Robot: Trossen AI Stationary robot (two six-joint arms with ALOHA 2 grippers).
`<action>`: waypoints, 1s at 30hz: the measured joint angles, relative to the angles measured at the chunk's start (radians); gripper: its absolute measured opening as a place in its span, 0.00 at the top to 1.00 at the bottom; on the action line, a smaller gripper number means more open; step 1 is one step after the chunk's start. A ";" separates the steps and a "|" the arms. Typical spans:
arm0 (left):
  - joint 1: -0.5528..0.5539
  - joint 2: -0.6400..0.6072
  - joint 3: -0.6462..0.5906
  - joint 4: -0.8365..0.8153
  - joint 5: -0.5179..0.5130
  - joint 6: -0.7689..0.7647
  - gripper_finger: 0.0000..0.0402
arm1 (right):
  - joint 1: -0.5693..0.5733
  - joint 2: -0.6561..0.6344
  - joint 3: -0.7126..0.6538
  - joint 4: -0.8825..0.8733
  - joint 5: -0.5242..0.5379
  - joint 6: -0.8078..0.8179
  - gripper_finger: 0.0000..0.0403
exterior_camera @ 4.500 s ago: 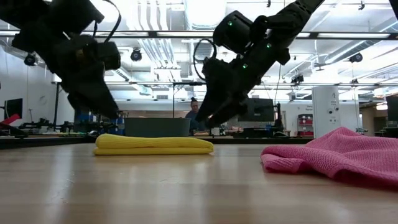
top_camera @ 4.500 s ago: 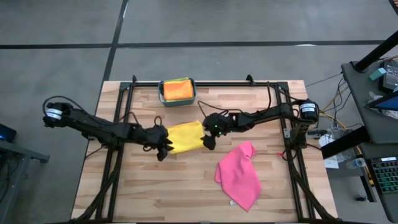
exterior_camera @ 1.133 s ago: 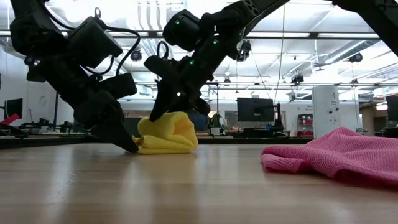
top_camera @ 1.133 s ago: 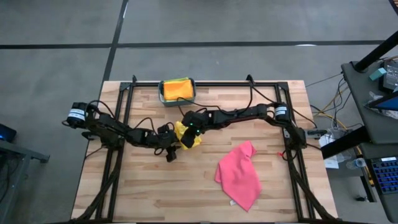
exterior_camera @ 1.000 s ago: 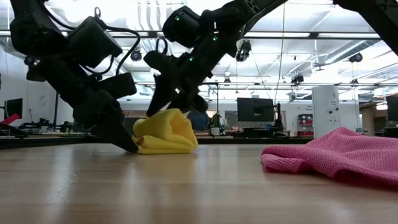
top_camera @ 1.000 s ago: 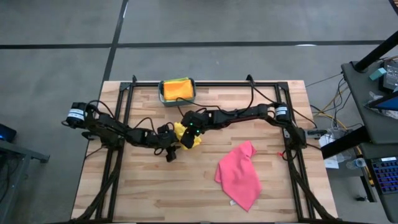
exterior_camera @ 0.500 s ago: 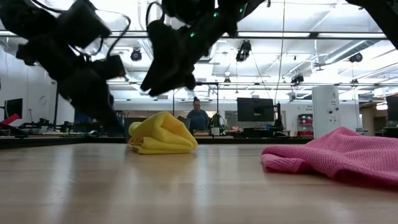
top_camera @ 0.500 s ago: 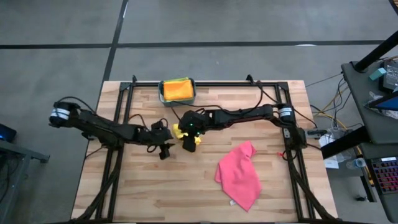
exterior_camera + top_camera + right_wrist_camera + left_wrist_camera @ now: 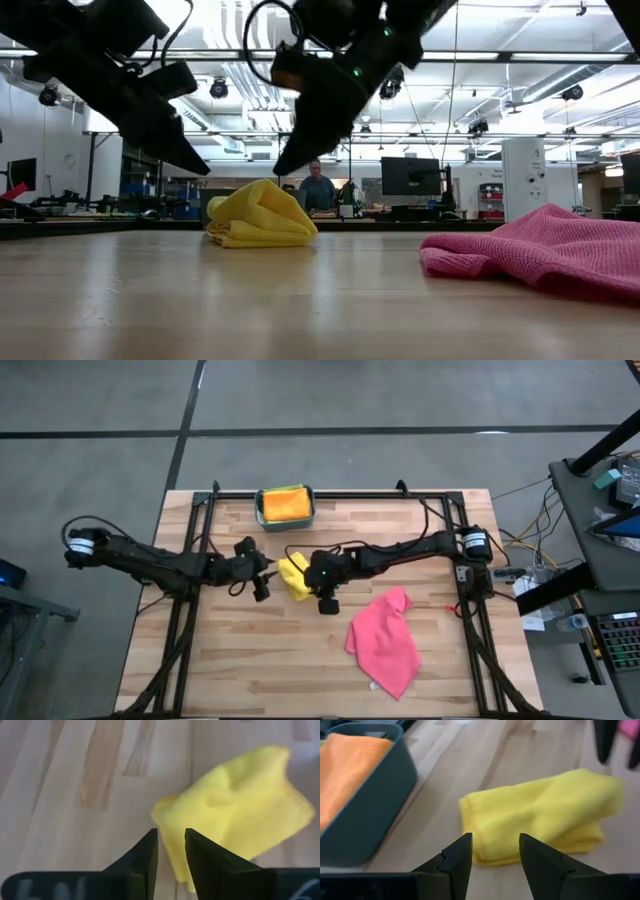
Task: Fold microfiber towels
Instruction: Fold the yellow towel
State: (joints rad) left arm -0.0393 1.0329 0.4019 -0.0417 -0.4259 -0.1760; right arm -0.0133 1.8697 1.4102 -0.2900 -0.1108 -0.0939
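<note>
No brand legible on anything in view; blurred white lettering on the R pincer's base in its wrist view.

L pincer (image 9: 262, 586): left of centre in high view, above the desk (image 9: 240, 660), just left of the yellow towel (image 9: 294, 577). Wrist view shows fingers (image 9: 454, 861) apart w/ a moderate gap, nothing between them, not touching the cloth. In low view it hangs at upper left, clear of the desk top.

R pincer (image 9: 327, 603): centre of high view, just right of and below the yellow towel. Wrist view: fingers (image 9: 143, 855) nearly together, only a narrow slit, nothing in it. Tips sit apart from the cloth; holds nothing.

Yellow towel: bunched, folded lump on the desk, centre of high view, between the two pincers. Low view shows it humped, layered edges at the base, left of centre (image 9: 260, 217).

Pink towel (image 9: 384, 641): lower right of centre, spread loose and crumpled, well apart from both pincers.

Teal bin (image 9: 285, 507): top centre of desk, orange towel (image 9: 285, 504) lying in it; a lime edge shows beside the orange.

A person (image 9: 318, 187) stands in the room far behind the desk, low view centre.
</note>
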 joint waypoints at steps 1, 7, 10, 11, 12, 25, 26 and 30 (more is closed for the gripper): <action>0.014 0.005 0.000 0.005 0.000 0.001 0.63 | 0.002 0.001 -0.021 0.036 0.001 0.000 0.76; 0.081 0.058 -0.002 0.034 0.050 0.019 0.63 | 0.002 0.001 -0.103 0.204 0.009 0.005 0.65; 0.101 0.104 -0.002 0.061 0.050 0.019 0.63 | 0.003 0.001 -0.130 0.259 0.008 -0.025 0.62; 0.105 0.119 -0.002 0.066 0.052 0.025 0.63 | 0.005 0.001 -0.139 0.279 0.008 -0.036 0.62; 0.106 0.137 -0.002 0.080 0.053 0.028 0.63 | 0.005 0.001 -0.149 0.297 0.008 -0.045 0.62; 0.108 0.317 0.000 0.236 0.071 0.078 0.65 | 0.008 0.060 -0.178 0.388 0.007 -0.056 0.85; 0.108 0.322 0.000 0.242 0.057 0.087 0.66 | 0.009 0.061 -0.178 0.391 0.008 -0.057 0.89; 0.108 0.323 0.011 0.247 -0.060 0.144 0.75 | 0.011 0.049 -0.178 0.395 0.008 -0.064 0.97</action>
State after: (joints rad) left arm 0.0685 1.3559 0.4129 0.2057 -0.4860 -0.0320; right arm -0.0021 1.9182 1.2327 0.1053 -0.1026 -0.1582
